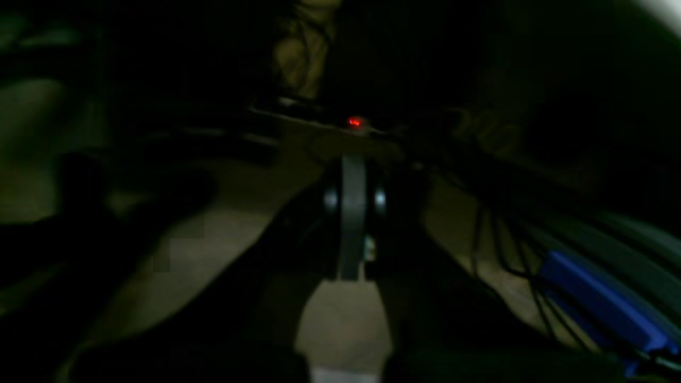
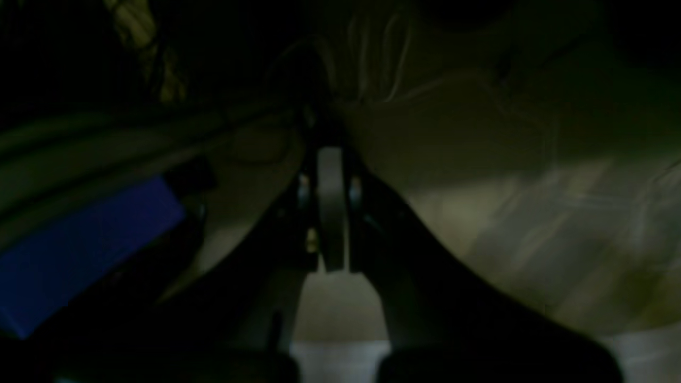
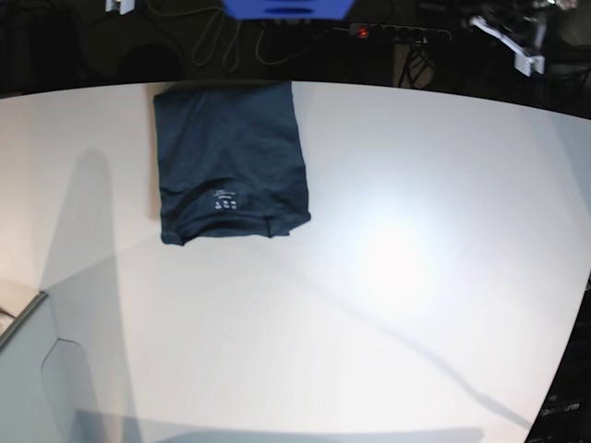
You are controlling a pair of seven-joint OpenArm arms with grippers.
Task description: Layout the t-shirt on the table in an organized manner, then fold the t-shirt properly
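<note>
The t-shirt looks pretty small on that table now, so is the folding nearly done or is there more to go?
Mostly done, by the look of it. The t-shirt lies on the table as a compact rectangle, sleeves tucked in, neck label showing near its front edge. Nothing is in hand: both pincers are shut and empty, away from the cloth, the left pincer and right pincer facing dark surroundings. Left, perhaps: tidying the uneven front hem.

From the base view I saw the folded dark navy cotton t-shirt (image 3: 230, 161) lying on the large matte white surface (image 3: 388, 277), toward its far left, its far end at the back edge. Cables and a power strip (image 3: 397, 32) sat behind that edge.
</note>
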